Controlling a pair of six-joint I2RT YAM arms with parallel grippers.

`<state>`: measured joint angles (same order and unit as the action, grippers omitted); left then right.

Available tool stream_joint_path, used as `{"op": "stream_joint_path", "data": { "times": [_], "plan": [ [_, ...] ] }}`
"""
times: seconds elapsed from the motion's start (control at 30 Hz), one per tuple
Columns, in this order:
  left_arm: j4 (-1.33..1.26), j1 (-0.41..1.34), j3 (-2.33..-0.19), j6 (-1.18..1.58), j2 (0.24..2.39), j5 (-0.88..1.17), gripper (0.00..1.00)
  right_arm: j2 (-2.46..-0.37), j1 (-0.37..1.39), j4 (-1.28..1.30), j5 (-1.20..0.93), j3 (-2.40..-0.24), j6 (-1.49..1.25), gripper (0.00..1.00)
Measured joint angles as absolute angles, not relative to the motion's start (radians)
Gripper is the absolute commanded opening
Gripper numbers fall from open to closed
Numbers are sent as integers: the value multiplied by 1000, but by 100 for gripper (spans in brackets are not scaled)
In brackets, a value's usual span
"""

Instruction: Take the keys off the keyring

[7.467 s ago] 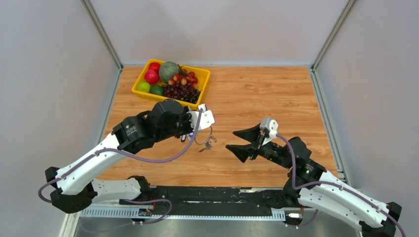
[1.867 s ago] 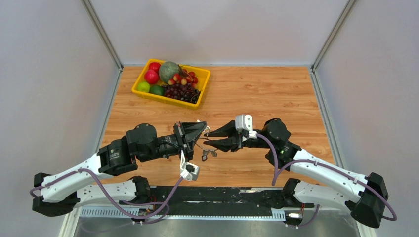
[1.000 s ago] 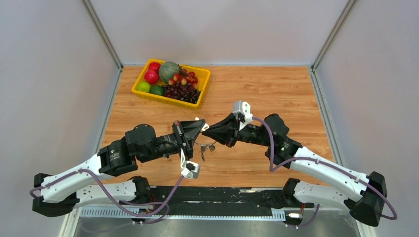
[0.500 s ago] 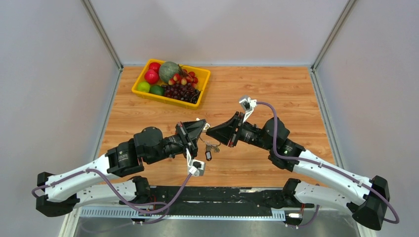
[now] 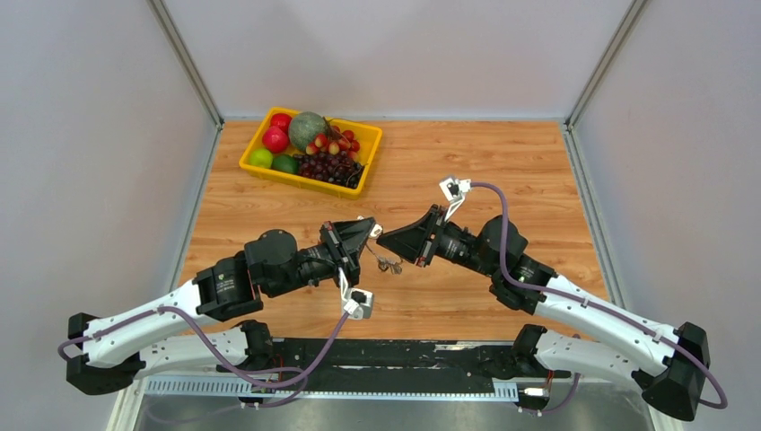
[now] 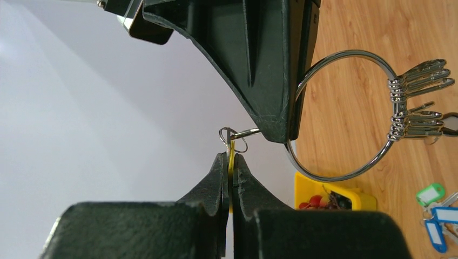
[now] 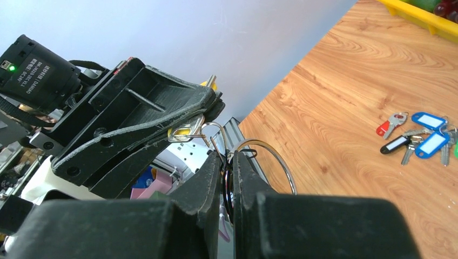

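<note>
The keyring (image 6: 340, 116), a large silver wire loop, hangs above the table between my two grippers. My right gripper (image 7: 227, 156) is shut on its wire (image 7: 273, 154); from the left wrist its black fingers (image 6: 270, 81) reach down over the loop. Several silver keys (image 6: 418, 102) sit bunched on the ring's far side. My left gripper (image 6: 231, 156) is shut on a thin yellow tag (image 6: 231, 162), whose small split ring (image 6: 232, 139) lies at the right fingertips. In the top view both grippers (image 5: 368, 235) (image 5: 382, 240) meet tip to tip, keys (image 5: 388, 263) dangling below.
Loose keys with red, black and blue tags (image 7: 416, 137) lie on the wooden table (image 5: 502, 162); blue and green tags (image 6: 437, 216) show from the left wrist. A yellow basket of fruit (image 5: 310, 144) stands at the back left.
The right wrist has rolled, swinging its camera upward and back. The left wrist has turned. The right gripper has closed and the left has stayed shut, tip to tip, with the keys hanging under them.
</note>
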<state>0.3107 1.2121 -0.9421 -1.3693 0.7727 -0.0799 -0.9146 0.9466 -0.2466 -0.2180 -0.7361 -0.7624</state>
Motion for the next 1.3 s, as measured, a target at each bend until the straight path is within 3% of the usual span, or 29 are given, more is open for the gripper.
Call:
{"op": "stream_joint_path", "data": {
  "times": [0.63,0.8,1.13,1.3],
  "plan": [
    [359,1193,-902,-1242,832,-20,0,-935,941,-119,-174,-710,-830,0],
    [331,1245,-863,-1296,865,-147,0,-935,922,-50,-140,-712,-899,0],
    [120,1432,-589,-1546,933,-392,0,-1024,821,-63,7,-780,-985,0],
    [144,1292,-780,-1147,965,-387,0,-931,812,59,157,-779,-874,0]
  ]
}}
